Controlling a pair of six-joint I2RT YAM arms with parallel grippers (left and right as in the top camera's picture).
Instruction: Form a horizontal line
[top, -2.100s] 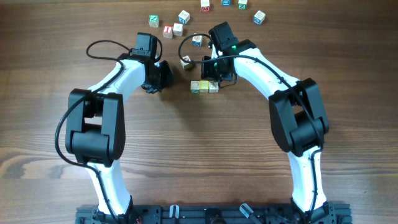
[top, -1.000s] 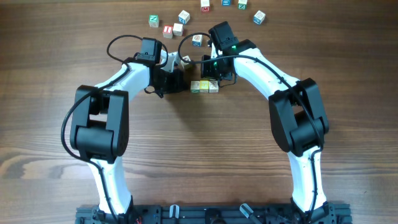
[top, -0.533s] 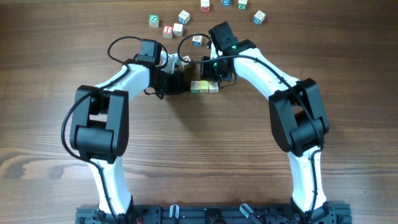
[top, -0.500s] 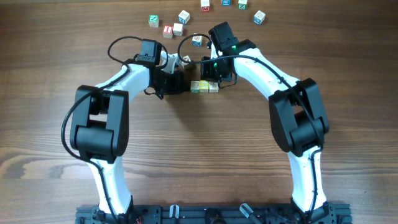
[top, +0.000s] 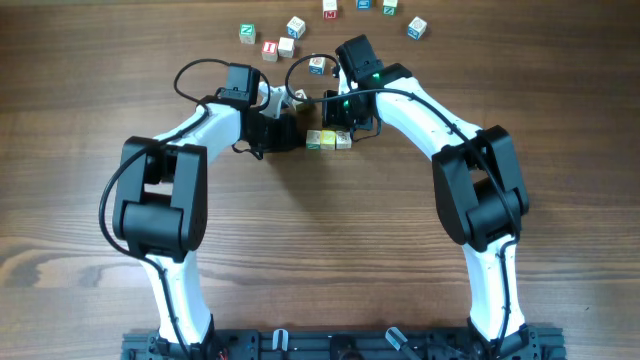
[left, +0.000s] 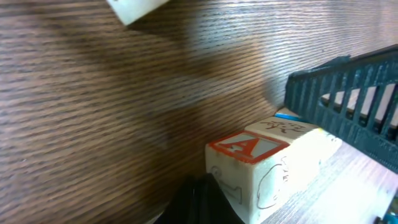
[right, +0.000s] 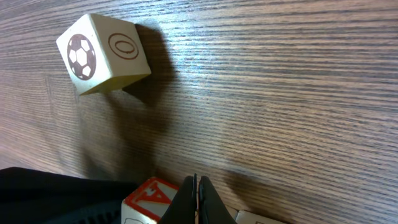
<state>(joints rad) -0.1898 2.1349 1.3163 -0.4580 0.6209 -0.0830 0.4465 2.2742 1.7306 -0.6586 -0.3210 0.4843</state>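
On surface (top: 320, 260), horizontal line (top: 329, 140) of three cubes; right pincer (right: 195, 186) closed tight, apparently touching it; left pincer (top: 288, 132) alongside, also shut.

Brown wood-grain table (top: 300, 260), every cube on its far half!
The three-cube row (top: 328, 139) sits edge to edge, flat on the wood; I've got a football-and-O cube (right: 103, 53) just beyond it, another cube (top: 317, 65) farther back, and loose lettered cubes (top: 270, 48) scattered along the far edge.
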